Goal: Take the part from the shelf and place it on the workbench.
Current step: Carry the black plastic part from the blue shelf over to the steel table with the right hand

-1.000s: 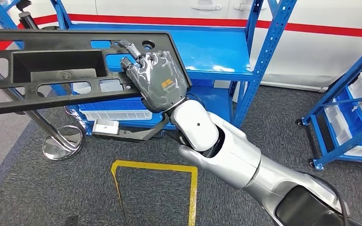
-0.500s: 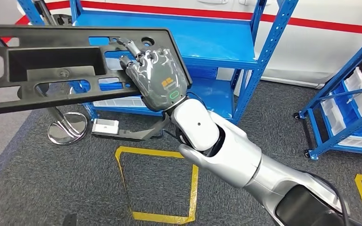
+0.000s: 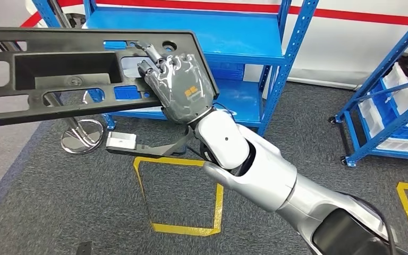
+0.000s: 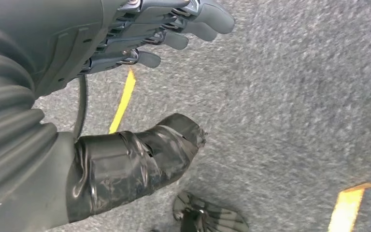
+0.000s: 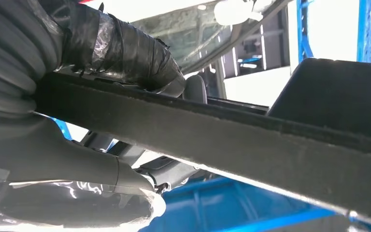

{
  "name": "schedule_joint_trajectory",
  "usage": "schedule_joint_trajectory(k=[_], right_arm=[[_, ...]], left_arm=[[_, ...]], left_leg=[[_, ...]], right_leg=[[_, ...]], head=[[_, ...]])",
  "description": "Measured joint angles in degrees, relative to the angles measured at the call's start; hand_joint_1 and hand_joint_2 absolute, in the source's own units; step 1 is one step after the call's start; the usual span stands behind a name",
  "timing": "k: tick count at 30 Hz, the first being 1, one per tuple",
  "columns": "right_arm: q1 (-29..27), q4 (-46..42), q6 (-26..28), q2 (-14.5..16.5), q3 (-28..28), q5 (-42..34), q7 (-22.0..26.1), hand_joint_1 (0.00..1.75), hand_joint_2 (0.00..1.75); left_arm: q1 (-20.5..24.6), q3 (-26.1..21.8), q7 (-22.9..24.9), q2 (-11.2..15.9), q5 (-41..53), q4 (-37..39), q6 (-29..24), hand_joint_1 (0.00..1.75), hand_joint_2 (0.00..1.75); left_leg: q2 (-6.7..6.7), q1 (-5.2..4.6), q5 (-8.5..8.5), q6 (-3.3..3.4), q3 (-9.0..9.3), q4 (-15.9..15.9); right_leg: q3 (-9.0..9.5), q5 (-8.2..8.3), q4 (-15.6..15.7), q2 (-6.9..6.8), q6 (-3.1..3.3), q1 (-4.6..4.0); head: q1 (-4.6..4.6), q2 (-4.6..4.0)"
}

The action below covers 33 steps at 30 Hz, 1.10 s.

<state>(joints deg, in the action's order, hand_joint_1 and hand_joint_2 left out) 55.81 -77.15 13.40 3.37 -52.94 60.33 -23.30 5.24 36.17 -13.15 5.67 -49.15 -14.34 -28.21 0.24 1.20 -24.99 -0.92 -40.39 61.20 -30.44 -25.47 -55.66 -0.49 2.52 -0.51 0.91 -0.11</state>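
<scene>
1. A blue shelf (image 3: 234, 48) is standing on the grey carpeted floor (image 3: 58, 212), its flat upper deck facing the robot, with a second blue rack (image 3: 388, 106) well apart toward the right edge.
2. The part (image 3: 58, 74), a long black plastic panel with cut-outs, is hanging in the air in front of the shelf's left corner, held level and reaching past the left edge of the head view.
3. The right hand (image 3: 183, 90) is clamping the part's right end, fingers curled through an opening.
4. The left hand (image 4: 140, 34) is hanging over the floor, fingers loosely apart, holding nothing.
5. A yellow tape square (image 3: 186, 196) is lying on the floor below.
</scene>
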Motion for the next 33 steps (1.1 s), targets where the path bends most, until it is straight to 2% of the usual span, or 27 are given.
schedule_joint_trajectory(k=[1,2,3,4,5,6,7,8,9,10,12,13,14,15,17,18,19,20,21,23,24,25,27,29,31,33], right_arm=[[0.02,-0.01,-0.01,0.03,0.0,-0.04,0.0,1.75,1.75],[0.01,0.01,-0.04,0.05,0.0,-0.15,0.0,1.75,1.75],[-0.02,0.03,-0.08,0.06,0.0,-0.34,0.0,1.75,1.75],[-0.05,0.06,-0.14,0.05,0.0,-0.56,0.0,1.75,1.75],[-0.05,0.09,-0.25,0.04,0.0,-0.8,0.0,1.75,1.75],[-0.04,0.1,-0.39,0.04,0.0,-1.01,0.0,1.75,1.75],[-0.01,0.08,-0.58,0.06,0.0,-1.17,0.0,1.75,1.75],[0.06,0.07,-0.78,0.07,0.0,-1.34,0.0,1.75,1.75],[0.12,0.05,-0.93,0.08,0.0,-1.5,-0.01,1.75,1.75],[0.16,0.04,-1.03,0.09,0.0,-1.68,-0.01,1.75,1.75],[0.15,0.05,-1.07,0.08,0.0,-1.95,-0.02,1.75,1.75],[0.13,0.06,-1.07,0.07,0.0,-2.02,-0.02,1.75,1.75],[0.14,0.06,-1.07,0.05,0.0,-2.05,-0.02,1.75,1.75],[0.15,0.06,-1.06,0.03,0.0,-2.06,-0.02,1.75,1.75],[0.12,0.07,-1.05,-0.02,0.0,-2.11,-0.02,1.75,1.75],[0.05,0.07,-1.04,-0.05,0.0,-2.18,-0.02,1.75,1.75],[-0.03,0.08,-1.04,-0.08,0.0,-2.3,-0.02,1.75,1.75],[-0.1,0.08,-1.03,-0.11,0.0,-2.45,-0.01,1.75,1.75],[-0.14,0.08,-1.02,-0.14,0.0,-2.58,0.0,1.75,1.75],[-0.08,0.08,-1.0,-0.17,0.0,-2.81,0.01,1.75,1.75],[-0.01,0.07,-0.99,-0.18,0.0,-2.86,0.04,1.75,1.75],[0.04,0.07,-0.99,-0.19,0.0,-2.91,0.07,1.75,1.75],[0.11,0.06,-0.99,-0.22,0.0,-2.94,0.13,1.75,1.75],[0.17,0.05,-0.97,-0.17,0.0,-2.97,0.15,1.75,1.75],[0.31,0.04,-0.93,-0.11,0.0,-3.02,0.17,1.75,1.75],[0.24,0.05,-0.9,-0.09,0.0,-3.07,0.17,1.75,1.75]], left_arm=[[-0.01,0.0,-0.25,-0.03,0.02,0.0,0.16,0.0,1.75],[-0.01,0.0,-0.71,-0.02,0.03,0.0,0.41,0.0,1.75],[-0.02,0.0,-1.3,0.04,0.01,0.0,0.72,0.0,1.75],[-0.05,0.0,-1.89,0.09,-0.05,0.0,1.04,0.0,1.75],[-0.07,0.0,-2.34,0.14,-0.11,0.0,1.32,0.0,1.75],[-0.06,0.0,-2.61,0.18,-0.17,0.0,1.53,0.0,1.75],[0.01,0.0,-2.74,0.18,-0.2,0.0,1.66,0.0,1.75],[0.1,0.0,-2.81,0.2,-0.21,0.0,1.75,0.0,1.75],[0.19,0.0,-2.85,0.21,-0.21,0.0,1.8,0.0,1.75],[0.24,0.0,-2.87,0.23,-0.22,0.0,1.84,0.0,1.75],[0.16,0.0,-2.82,0.25,-0.23,0.0,1.9,0.0,1.75],[0.09,0.0,-2.77,0.24,-0.22,0.0,1.94,0.0,1.75],[0.03,0.0,-2.71,0.24,-0.22,0.0,1.99,0.0,1.75],[0.01,0.0,-2.67,0.24,-0.21,0.0,2.04,0.0,1.75],[0.0,0.0,-2.74,0.24,-0.19,0.0,2.11,0.0,1.75],[-0.01,0.0,-2.82,0.24,-0.18,0.0,2.13,0.0,1.75],[-0.05,0.0,-2.91,0.24,-0.17,0.0,2.15,0.0,1.75],[-0.09,0.0,-2.99,0.24,-0.16,0.0,2.17,0.0,1.75],[-0.11,0.0,-3.05,0.24,-0.16,0.0,2.2,0.0,1.75],[-0.07,0.0,-3.13,0.03,-0.15,0.0,2.28,0.0,1.75],[0.0,0.0,-3.16,-0.07,-0.15,0.0,2.32,0.0,1.75],[0.05,0.0,-3.18,-0.16,-0.14,0.0,2.36,0.0,1.75],[0.03,0.0,-3.19,-0.08,-0.14,0.0,2.39,0.0,1.75],[-0.12,0.0,-3.18,-0.06,-0.11,0.0,2.42,0.0,1.75],[-0.02,0.0,-3.19,-0.04,-0.08,0.0,2.45,0.0,1.75],[0.1,0.0,-3.19,0.05,-0.05,0.0,2.46,0.0,1.75]], left_leg=[[0.0,0.11,-2.73,-0.26,-1.06,3.57],[0.01,0.26,-4.58,-0.57,-1.94,7.42],[0.03,0.41,-5.02,-0.91,-2.43,10.56],[0.03,0.56,-4.14,-1.25,-2.29,12.24],[0.03,0.73,-2.45,-1.58,-1.27,12.04],[0.05,0.95,-0.78,-1.91,0.74,9.86],[0.06,1.12,-0.46,-2.28,3.3,6.42],[-0.02,1.15,-0.98,-2.34,5.87,2.72],[-0.08,1.13,-2.04,-2.15,7.68,-0.17],[-0.16,1.0,-3.12,-1.76,8.52,-1.8],[-0.27,0.92,-3.2,-0.57,8.4,-2.42],[-0.32,0.91,-2.87,-0.07,8.22,-2.46],[-0.41,0.93,-2.54,0.45,8.04,-2.54],[-0.52,0.91,-2.21,0.95,7.8,-2.6],[-0.92,0.68,-1.68,1.63,7.14,-2.57],[-1.19,0.52,-1.47,1.8,6.82,-2.55],[-1.54,0.33,-1.29,1.9,6.56,-2.53],[-1.96,0.13,-1.14,1.94,6.4,-2.51],[-2.42,-0.09,-1.04,1.95,6.33,-2.51],[-3.26,-0.26,-0.87,1.84,6.14,-2.48],[-3.58,-0.14,-0.72,1.64,5.92,-2.46],[-3.93,0.08,-0.51,1.36,5.67,-2.47],[-4.69,0.32,-0.12,0.64,5.35,-2.72],[-3.84,0.16,-0.77,0.08,4.7,-2.01],[-1.87,0.13,-3.38,-0.48,2.34,2.7],[-1.07,0.35,-6.02,-1.14,-0.83,9.45]], right_leg=[[-0.79,0.53,-0.01,0.01,0.11,0.07],[-1.58,1.02,-0.09,0.01,0.03,0.16],[-2.39,1.49,-0.22,0.0,-0.17,0.28],[-3.2,1.96,-0.45,-0.01,-0.41,0.44],[-4.04,2.34,-0.79,-0.02,-0.7,0.66],[-4.86,2.64,-1.27,-0.03,-1.02,0.87],[-5.65,2.85,-1.84,-0.03,-1.34,0.98],[-6.33,3.01,-2.45,-0.03,-1.66,0.97],[-6.86,3.19,-2.96,-0.04,-2.0,0.87],[-7.21,3.44,-3.22,-0.07,-2.33,0.74],[-7.53,3.92,-3.32,-0.18,-2.98,0.68],[-7.79,3.6,-3.69,-0.19,-3.23,0.79],[-8.31,2.58,-4.87,-0.18,-3.45,0.85],[-9.26,0.8,-7.24,-0.09,-3.6,0.93],[-11.86,-3.44,-14.33,0.06,-3.69,0.94],[-12.9,-4.82,-17.44,0.12,-3.64,0.93],[-13.19,-5.16,-18.94,0.15,-3.49,0.92],[-12.51,-4.49,-18.48,0.24,-3.22,0.82],[-10.8,-2.89,-15.88,0.57,-2.74,0.69],[-6.79,0.04,-8.91,2.45,-1.32,0.4],[-5.44,0.87,-6.35,3.25,-0.8,0.27],[-4.86,1.05,-5.12,3.74,-0.5,0.14],[-4.31,1.22,-3.9,3.06,-0.45,0.11],[-3.42,1.46,-2.04,1.98,-0.36,0.44],[-2.96,1.69,-0.88,0.81,-0.31,0.65],[-3.13,1.67,-1.0,-0.34,-0.28,0.67]], head=[[0.05,0.0],[0.1,0.0],[0.1,0.0],[0.11,0.0],[0.11,0.0],[0.12,0.0],[0.16,0.0],[0.18,0.0],[0.18,0.0],[0.19,0.0],[0.17,0.0],[0.16,0.0],[0.15,0.0],[0.14,0.0],[0.13,0.0],[0.14,0.0],[0.14,0.0],[0.14,0.0],[0.14,0.0],[0.3,0.0],[0.3,0.0],[0.26,0.0],[-0.01,0.0],[0.03,0.0],[0.2,0.0],[0.24,0.0]])
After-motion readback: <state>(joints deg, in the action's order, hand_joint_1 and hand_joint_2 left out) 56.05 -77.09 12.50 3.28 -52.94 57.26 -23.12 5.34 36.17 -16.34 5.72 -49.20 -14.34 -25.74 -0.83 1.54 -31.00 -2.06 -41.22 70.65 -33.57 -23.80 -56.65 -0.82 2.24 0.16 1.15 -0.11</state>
